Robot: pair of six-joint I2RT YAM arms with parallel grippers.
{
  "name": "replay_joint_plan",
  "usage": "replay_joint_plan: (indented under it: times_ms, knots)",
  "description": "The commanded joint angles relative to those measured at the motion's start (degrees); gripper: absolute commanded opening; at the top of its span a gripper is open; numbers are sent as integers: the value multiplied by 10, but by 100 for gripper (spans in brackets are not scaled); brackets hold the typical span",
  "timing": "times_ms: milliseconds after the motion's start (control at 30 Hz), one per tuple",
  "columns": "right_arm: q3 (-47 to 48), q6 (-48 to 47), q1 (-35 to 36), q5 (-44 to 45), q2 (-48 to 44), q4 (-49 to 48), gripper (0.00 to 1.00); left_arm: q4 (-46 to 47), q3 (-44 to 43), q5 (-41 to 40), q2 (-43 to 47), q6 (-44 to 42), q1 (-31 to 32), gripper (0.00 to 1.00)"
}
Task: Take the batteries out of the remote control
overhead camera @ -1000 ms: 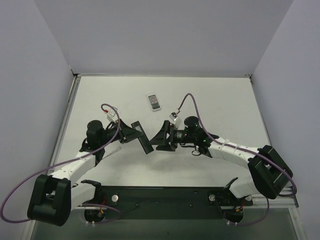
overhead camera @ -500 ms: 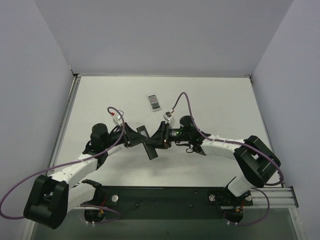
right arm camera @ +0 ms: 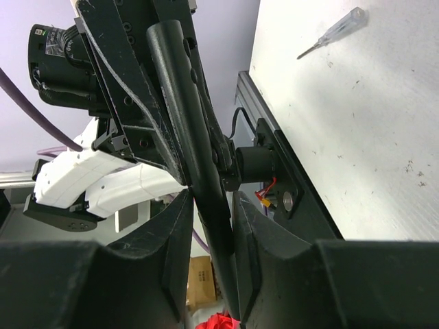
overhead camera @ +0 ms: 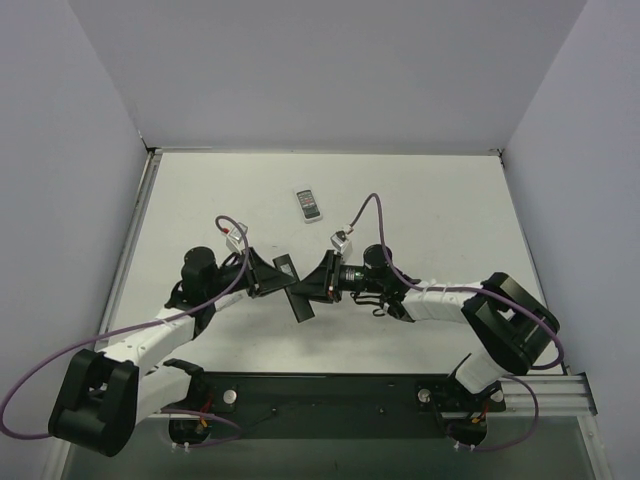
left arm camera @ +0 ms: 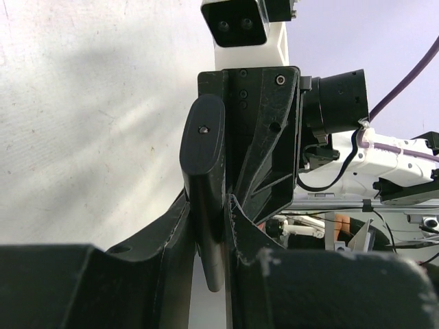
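Observation:
The long black remote control point(overhead camera: 298, 296) hangs above the middle of the table, held between both arms. My left gripper point(overhead camera: 285, 283) is shut on it; in the left wrist view the remote control point(left arm camera: 203, 151) runs up out of the left gripper point(left arm camera: 209, 205), rounded end on top. My right gripper point(overhead camera: 314, 285) meets it from the right. In the right wrist view the remote control point(right arm camera: 182, 103) passes between the closed fingers of the right gripper point(right arm camera: 211, 199). The batteries are hidden.
A short white remote point(overhead camera: 309, 204) with dark buttons lies at the far middle of the table. A thin clear-handled screwdriver point(right arm camera: 329, 31) lies on the table in the right wrist view. The black base rail point(overhead camera: 330, 395) runs along the near edge.
My right gripper came in leftward onto the remote and its jaws closed around it. The left gripper shifted slightly right with the remote, then held still.

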State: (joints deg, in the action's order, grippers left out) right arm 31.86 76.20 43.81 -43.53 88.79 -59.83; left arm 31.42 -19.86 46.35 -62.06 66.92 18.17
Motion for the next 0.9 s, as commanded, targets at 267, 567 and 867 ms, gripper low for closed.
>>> replay_joint_plan:
  times_ms: [267,567,867]
  knots:
    - [-65,29,14,-61,16,-44,10,-2,-65,-75,-34,-64,-45,0]
    - [-100,25,15,-64,13,-45,9,-25,-82,-104,-65,-103,-53,0]
    - [-101,18,21,-72,16,-49,12,-28,-69,-107,-72,-118,-63,0]
